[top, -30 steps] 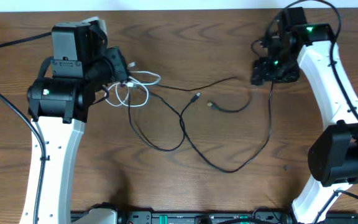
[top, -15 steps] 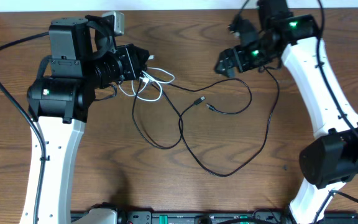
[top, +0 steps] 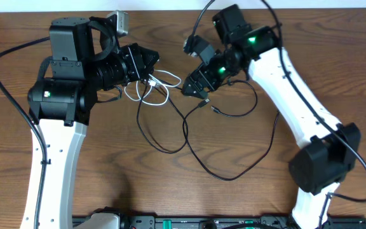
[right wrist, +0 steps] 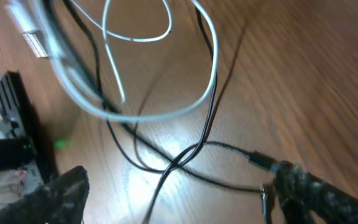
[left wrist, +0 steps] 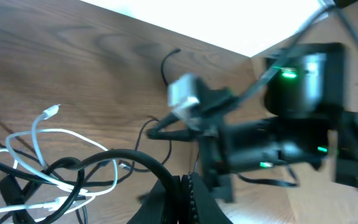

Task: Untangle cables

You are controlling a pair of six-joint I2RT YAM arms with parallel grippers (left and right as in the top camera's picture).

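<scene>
Left tool [top: 152,65] closed, right tool [top: 194,88] spread, cables [top: 184,130]

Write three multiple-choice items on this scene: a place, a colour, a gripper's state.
1. Where on the brown wooden table do the thin white cable's loops lie?
A. by the left gripper's tip
B. at its near edge
C. at its far right corner
2. What colour is the long thin cable looping across mid-table?
A. red
B. black
C. yellow
3. How do the right gripper's jaws stand?
A. open
B. shut
C. out of view
Key: 1 A, overhead shows them there; 2 B, plainly black; 3 A, fingers wide apart in its wrist view.
</scene>
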